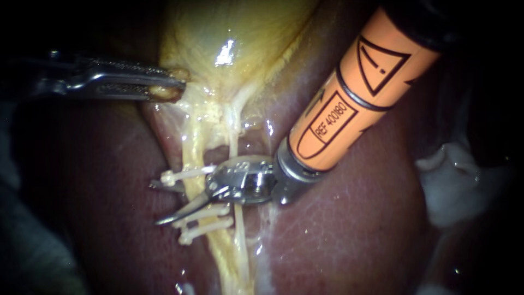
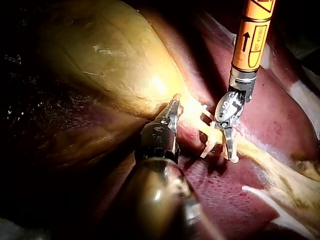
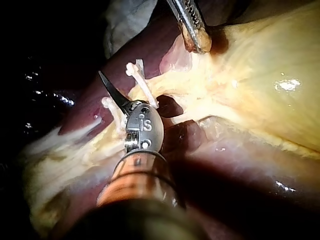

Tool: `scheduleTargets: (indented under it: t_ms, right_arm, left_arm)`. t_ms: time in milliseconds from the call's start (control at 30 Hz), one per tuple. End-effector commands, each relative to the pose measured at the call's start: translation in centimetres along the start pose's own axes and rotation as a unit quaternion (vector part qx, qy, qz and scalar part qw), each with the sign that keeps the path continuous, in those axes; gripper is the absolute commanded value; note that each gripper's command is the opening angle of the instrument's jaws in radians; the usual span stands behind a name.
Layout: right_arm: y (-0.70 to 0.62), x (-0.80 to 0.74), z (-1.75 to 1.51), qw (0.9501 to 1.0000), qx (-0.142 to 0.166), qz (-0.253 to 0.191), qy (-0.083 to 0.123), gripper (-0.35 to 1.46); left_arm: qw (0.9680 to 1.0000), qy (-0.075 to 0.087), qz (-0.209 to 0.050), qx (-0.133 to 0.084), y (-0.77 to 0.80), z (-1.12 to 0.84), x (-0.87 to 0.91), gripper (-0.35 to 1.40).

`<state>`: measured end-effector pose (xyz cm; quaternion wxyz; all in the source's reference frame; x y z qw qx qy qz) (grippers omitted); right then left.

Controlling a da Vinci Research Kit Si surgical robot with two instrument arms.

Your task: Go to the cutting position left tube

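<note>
While on left tube (image 1: 191,150), three clips (image 1: 184,175).

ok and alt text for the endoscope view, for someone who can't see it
My right instrument, orange-shafted and coming in from the upper right, holds its open blades around the left tube, between an upper clip and two lower clips. My left instrument is shut on the edge of the yellow gallbladder, with dark red liver all around.

Right instrument (image 1: 155,203) astride left tube (image 1: 192,192)
</note>
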<state>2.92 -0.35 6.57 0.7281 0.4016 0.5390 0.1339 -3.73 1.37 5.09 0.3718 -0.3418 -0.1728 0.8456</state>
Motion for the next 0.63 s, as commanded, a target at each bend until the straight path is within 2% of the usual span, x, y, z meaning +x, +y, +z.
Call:
scheduleTargets:
  t_ms: [33,100,267,633]
  right_arm:
    - [-0.03,0.03,-0.02,1.0000,0.002,0.003,0.004,1.38]
    - [-0.09,0.09,-0.04,0.9999,0.005,0.007,0.014,1.38]
    - [-0.18,0.18,-0.05,0.9997,0.010,0.008,0.020,1.38]
    - [-0.18,0.17,-0.06,0.9996,0.010,0.014,0.020,1.36]
  left_arm:
    - [1.0000,0.000,0.000,0.000,0.00,0.00,0.00,-0.35]
    - [1.0000,0.000,0.000,0.000,0.00,0.00,0.00,-0.35]
    - [1.0000,0.000,0.000,0.000,0.00,-0.01,0.00,-0.35]
    - [1.0000,0.000,0.000,0.000,0.00,-0.01,0.00,-0.35]
